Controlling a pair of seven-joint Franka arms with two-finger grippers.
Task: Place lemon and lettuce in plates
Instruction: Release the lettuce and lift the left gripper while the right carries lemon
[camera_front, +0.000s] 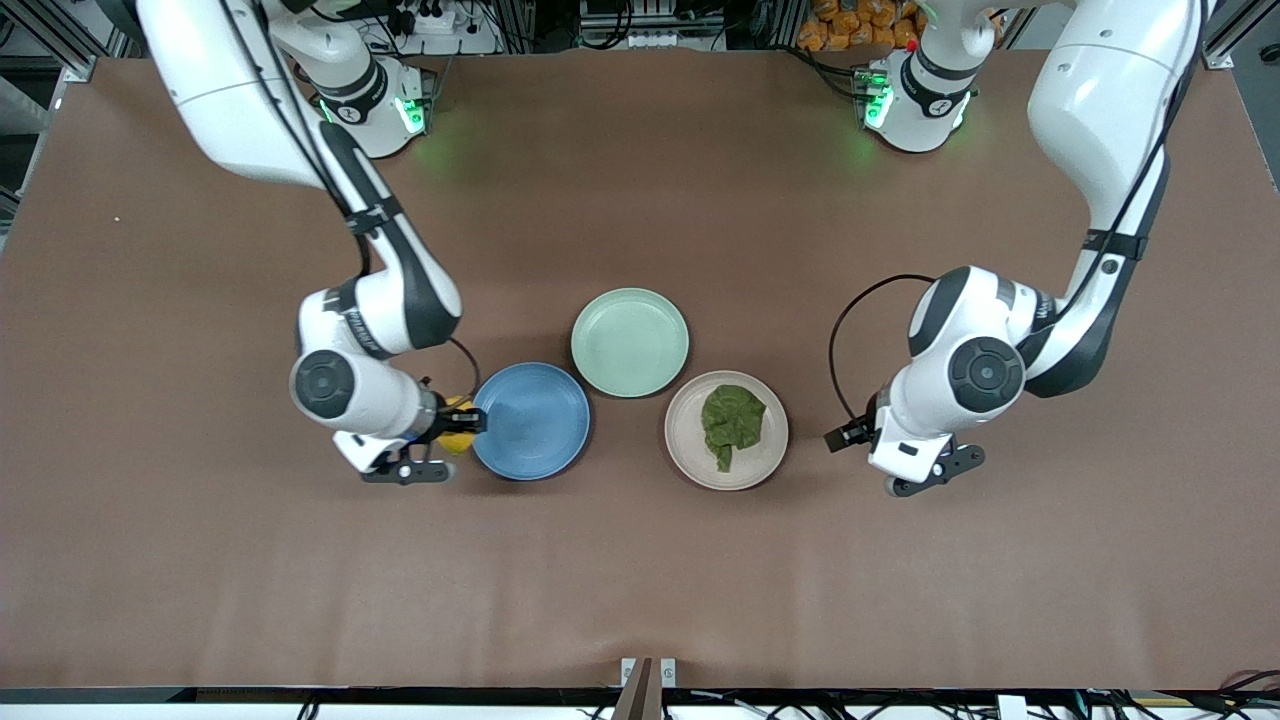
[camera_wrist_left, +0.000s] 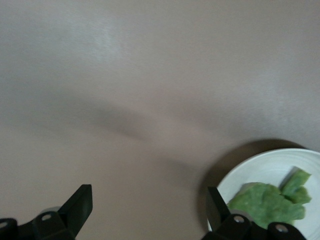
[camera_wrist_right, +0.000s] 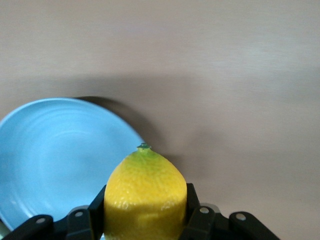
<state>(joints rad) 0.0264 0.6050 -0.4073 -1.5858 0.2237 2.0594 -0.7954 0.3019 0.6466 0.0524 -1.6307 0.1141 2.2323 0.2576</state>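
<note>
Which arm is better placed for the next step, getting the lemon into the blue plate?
The right arm. Its right gripper is shut on the lemon beside the blue plate. The left gripper is open and empty beside the cream plate, which already holds the lettuce.

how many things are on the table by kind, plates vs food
Plates: 3 — blue plate, mint-green plate, cream-white plate
Lemons: 1 — lemon, held in the right gripper beside the blue plate
Lettuce leaves: 1 — lettuce, on the cream-white plate
Total: 5
</note>
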